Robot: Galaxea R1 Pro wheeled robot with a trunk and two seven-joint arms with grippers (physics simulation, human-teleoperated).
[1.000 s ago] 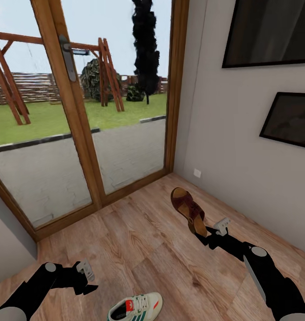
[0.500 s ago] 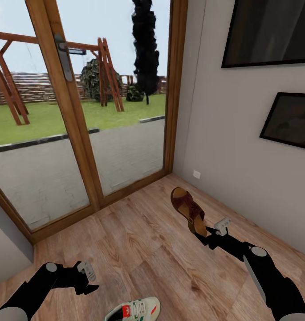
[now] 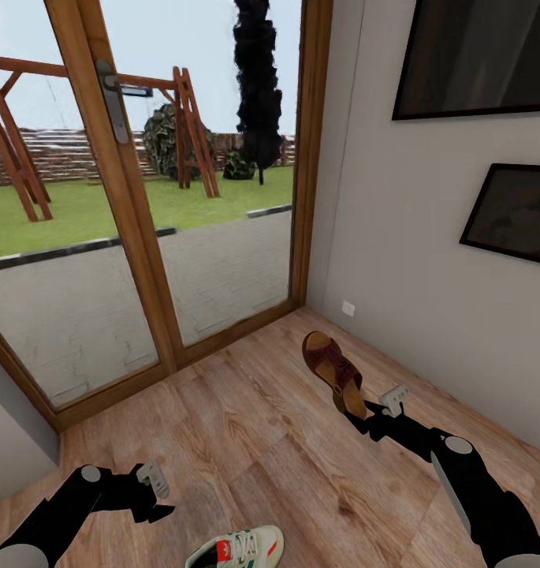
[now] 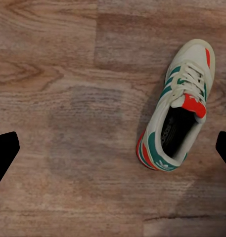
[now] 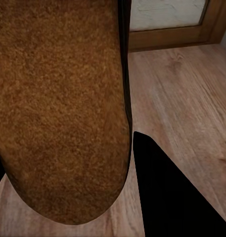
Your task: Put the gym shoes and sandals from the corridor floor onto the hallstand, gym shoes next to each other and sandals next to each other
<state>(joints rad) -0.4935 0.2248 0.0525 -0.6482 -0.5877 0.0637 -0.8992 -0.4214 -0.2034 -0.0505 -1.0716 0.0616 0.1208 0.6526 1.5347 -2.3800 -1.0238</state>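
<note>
The left gripper (image 3: 153, 493), open and empty, hovers just above-left of the sneaker (image 3: 236, 548) at the bottom edge; the right gripper (image 3: 370, 410) clamps a sandal (image 3: 333, 372).

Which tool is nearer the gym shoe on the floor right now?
Left. The left tool hovers open just beside the gym shoe, with it in sight below. The right tool is across the corridor floor, shut on a sandal.
</note>
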